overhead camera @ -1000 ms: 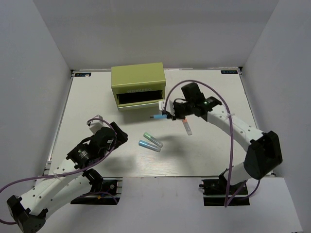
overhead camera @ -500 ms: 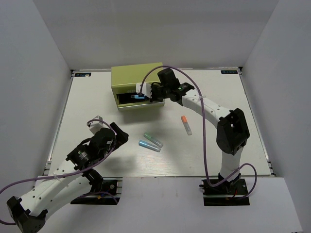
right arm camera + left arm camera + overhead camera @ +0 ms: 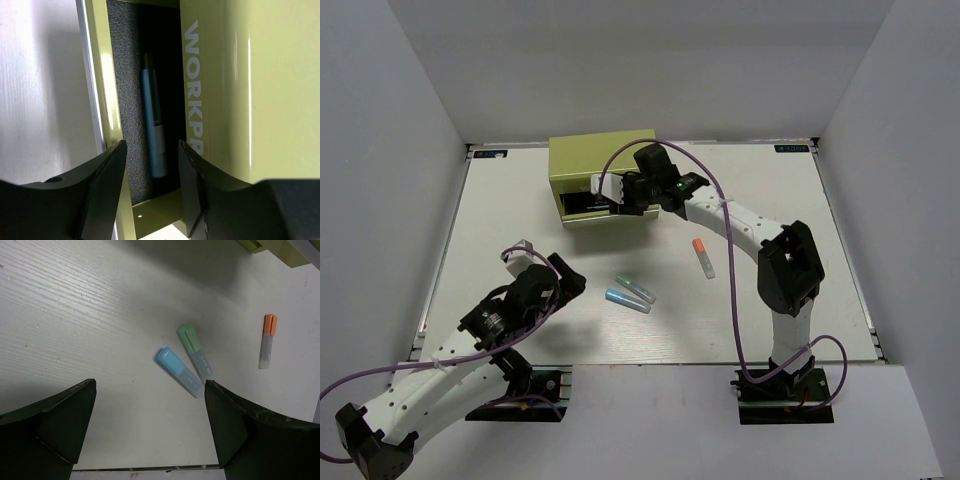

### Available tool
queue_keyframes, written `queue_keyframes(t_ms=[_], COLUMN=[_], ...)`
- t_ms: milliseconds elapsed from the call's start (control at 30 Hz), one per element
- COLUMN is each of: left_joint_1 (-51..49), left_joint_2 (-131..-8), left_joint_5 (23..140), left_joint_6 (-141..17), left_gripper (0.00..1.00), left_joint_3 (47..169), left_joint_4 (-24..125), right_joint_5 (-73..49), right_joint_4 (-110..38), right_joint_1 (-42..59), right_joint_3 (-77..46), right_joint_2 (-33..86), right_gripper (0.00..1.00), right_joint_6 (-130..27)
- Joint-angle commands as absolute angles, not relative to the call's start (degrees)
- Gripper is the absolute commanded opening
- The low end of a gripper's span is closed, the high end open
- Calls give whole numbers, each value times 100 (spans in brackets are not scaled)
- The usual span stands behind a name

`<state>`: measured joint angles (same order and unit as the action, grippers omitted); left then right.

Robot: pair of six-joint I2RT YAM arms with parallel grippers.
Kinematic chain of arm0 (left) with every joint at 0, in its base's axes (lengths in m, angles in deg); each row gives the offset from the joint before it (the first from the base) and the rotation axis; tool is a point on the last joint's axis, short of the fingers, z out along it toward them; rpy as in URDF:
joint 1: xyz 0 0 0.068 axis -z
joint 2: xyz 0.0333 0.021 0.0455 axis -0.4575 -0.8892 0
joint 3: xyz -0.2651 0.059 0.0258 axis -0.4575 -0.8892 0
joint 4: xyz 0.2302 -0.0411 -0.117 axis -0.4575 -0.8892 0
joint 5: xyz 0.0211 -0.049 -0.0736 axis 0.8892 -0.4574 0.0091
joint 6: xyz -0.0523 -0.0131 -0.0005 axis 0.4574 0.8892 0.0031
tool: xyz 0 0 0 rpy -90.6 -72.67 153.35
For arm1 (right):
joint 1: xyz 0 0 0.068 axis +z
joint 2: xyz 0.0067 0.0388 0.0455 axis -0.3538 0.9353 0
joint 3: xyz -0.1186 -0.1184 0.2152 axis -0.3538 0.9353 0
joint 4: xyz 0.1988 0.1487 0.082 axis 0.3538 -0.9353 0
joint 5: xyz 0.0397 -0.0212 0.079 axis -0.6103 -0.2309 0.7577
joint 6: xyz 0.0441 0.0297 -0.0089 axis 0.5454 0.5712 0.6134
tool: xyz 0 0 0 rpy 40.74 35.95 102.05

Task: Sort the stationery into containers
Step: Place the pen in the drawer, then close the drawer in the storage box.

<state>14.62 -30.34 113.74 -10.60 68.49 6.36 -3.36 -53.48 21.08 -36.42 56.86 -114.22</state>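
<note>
Right wrist view: slim blue pen (image 3: 151,115) lying loose in chest (image 3: 235,75) drawer (image 3: 97,75), right gripper (image 3: 150,150) jaws parted, empty; left gripper (image 3: 150,390) jaws wide, green-capped marker (image 3: 195,350) and light blue marker (image 3: 177,372) on desk (image 3: 75,315) at its 12 o'clock.

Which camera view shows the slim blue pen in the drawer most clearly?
The right wrist view: the slim blue pen lies along the grey floor of the drawer. In the top view the right gripper partly hides it; the left wrist view misses it.
</note>
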Motion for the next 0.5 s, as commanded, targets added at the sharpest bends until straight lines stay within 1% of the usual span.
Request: queue_keyframes(t_ms=[0, 67, 100, 133, 167, 200, 267, 300, 367, 400, 467], left_joint_1=[1444, 1444, 1444, 1444, 1444, 1444, 1444, 1444, 1444, 1444, 1444], left_joint_2=[-3087, -3087, -3139, -3140, -3140, -3140, -3140, -3140, -3140, -3140, -3140], left_joint_5=[11373, 11373, 11373, 11373, 11373, 11373, 11373, 11373, 11373, 11373, 11373], left_joint_6=[-1026, -1026, -1026, -1026, -1026, -1026, -1026, -1026, -1026, -1026, -1026], left_gripper=[99, 99, 99, 99, 99, 99, 99, 99, 99, 99, 99], left_joint_3=[6848, 6848, 6848, 6848, 6848, 6848, 6848, 6848, 6848, 6848, 6848], left_joint_4=[757, 757, 757, 757, 757, 757, 810, 810, 810, 810, 810], right_joint_5=[-282, -212, 93, 192, 297, 785, 1035, 1367, 1642, 1965, 2064], right_joint_4=[-5196, -5196, -5292, -5336, -5372, -5590, -5705, -6002, -6494, -6915, -7574], right_joint_1=[2112, 2112, 2103, 2094, 2094, 2094, 2094, 2120, 2120, 2121, 2156], right_joint_3=[-3958, -3984, -4045, -4046, -4028, -3976, -3809, -3773, -3887, -4183, -4448], right_joint_2=[5551, 5498, 5437, 5410, 5375, 5288, 5208, 5164, 5251, 5356, 5619], right_gripper=[52, 39, 29, 7, 0, 0, 0, 0, 0, 0, 0], right_joint_6=[-11286, -11145, -11119, -11101, -11162, -11241, -11662, -11785, -12260, -12348, -12797])
